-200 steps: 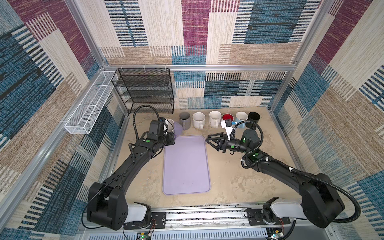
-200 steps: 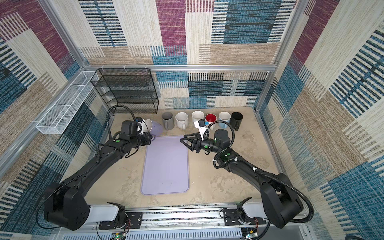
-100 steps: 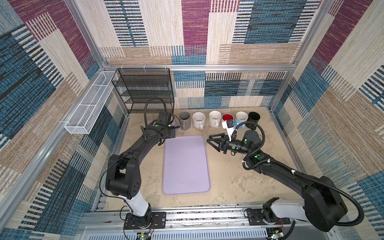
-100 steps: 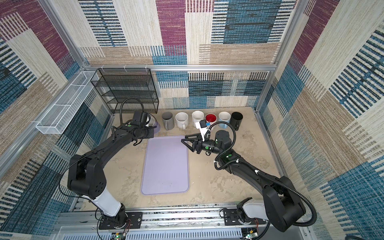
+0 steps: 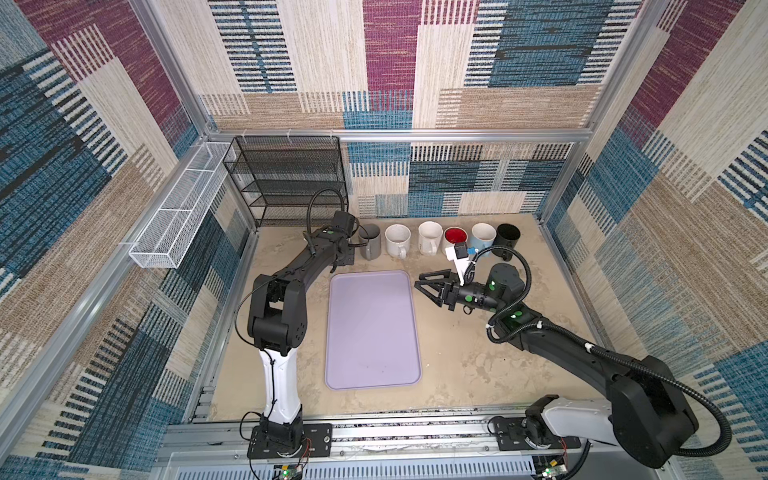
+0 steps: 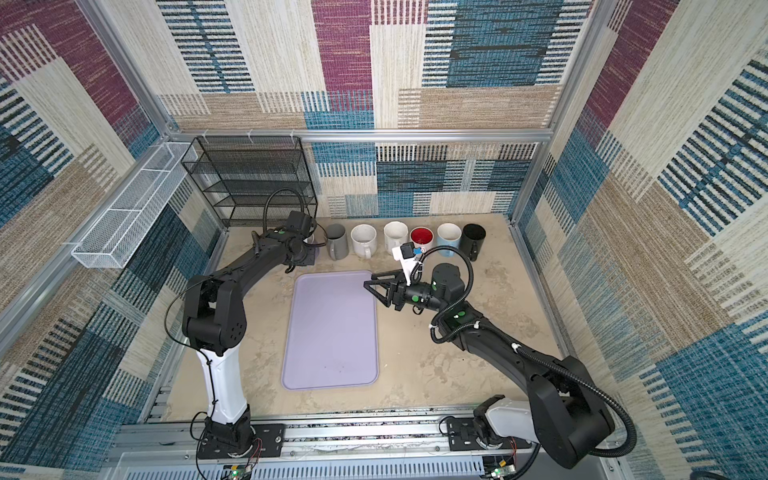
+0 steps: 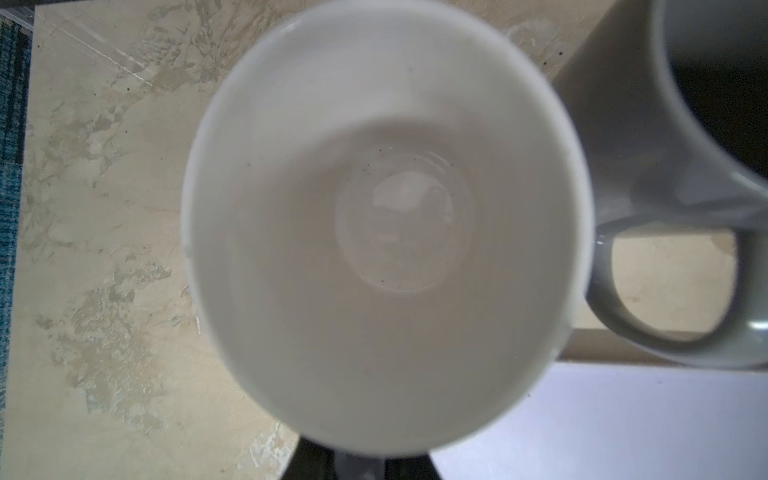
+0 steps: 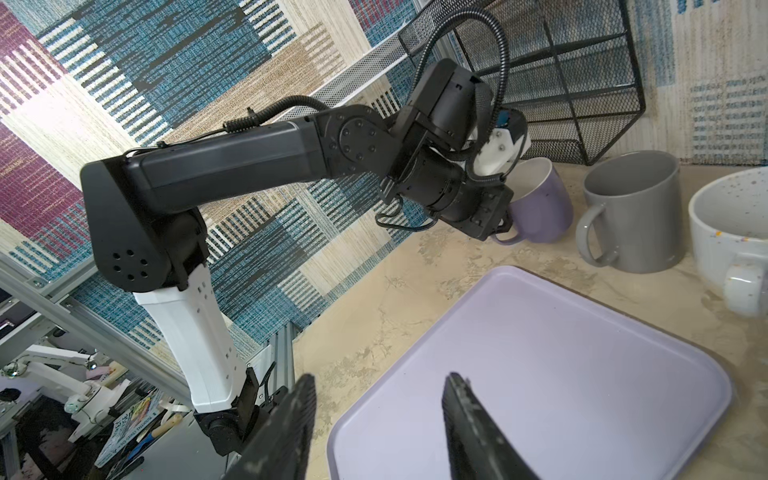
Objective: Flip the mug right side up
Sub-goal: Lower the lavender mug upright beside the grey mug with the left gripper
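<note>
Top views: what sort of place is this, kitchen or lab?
Most likely a lab robot cell, not a kitchen: an aluminium frame hung with patterned panels, two arms bolted to a front rail, and a staged row of mugs behind a lavender tray.

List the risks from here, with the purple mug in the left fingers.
1. The purple ceramic mug is pinched only at its handle by the left fingers; it may swing in the grip or tip on release.
2. The grey ceramic mug stands close beside it; a sideways move may knock it.
</note>
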Controlling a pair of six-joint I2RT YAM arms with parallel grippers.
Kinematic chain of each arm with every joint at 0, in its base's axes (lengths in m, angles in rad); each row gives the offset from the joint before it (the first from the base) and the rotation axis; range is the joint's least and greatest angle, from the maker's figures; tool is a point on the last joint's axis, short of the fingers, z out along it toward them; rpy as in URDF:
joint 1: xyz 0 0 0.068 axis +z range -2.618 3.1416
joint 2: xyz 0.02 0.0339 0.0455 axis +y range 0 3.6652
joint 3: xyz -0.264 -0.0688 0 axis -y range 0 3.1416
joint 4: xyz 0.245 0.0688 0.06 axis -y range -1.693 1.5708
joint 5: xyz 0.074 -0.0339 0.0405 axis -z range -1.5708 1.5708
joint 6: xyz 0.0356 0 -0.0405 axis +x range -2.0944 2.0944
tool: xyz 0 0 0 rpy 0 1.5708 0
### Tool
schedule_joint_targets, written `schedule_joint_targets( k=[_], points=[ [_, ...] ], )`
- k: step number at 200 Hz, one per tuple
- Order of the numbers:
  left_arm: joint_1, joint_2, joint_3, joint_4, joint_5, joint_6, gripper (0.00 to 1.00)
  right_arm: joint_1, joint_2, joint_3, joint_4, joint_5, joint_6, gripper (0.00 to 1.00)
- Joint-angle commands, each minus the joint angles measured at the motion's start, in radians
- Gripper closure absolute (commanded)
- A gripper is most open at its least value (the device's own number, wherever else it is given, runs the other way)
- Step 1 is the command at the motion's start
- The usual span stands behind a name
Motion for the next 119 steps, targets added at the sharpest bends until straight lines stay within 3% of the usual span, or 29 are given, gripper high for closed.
schedule_joint_targets(
  k=[1, 119],
  points=[
    [0.000, 0.034, 0.046, -0.011, -0.045, 0.023, 1.00, 0.000, -0.006, -0.004, -0.005, 0.009, -0.001, 0.48],
    [-0.001, 0.129, 0.178, -0.097, -0.063, 0.069, 1.00, 0.000, -0.019, -0.021, -0.001, 0.016, 0.002, 0.48]
  ],
)
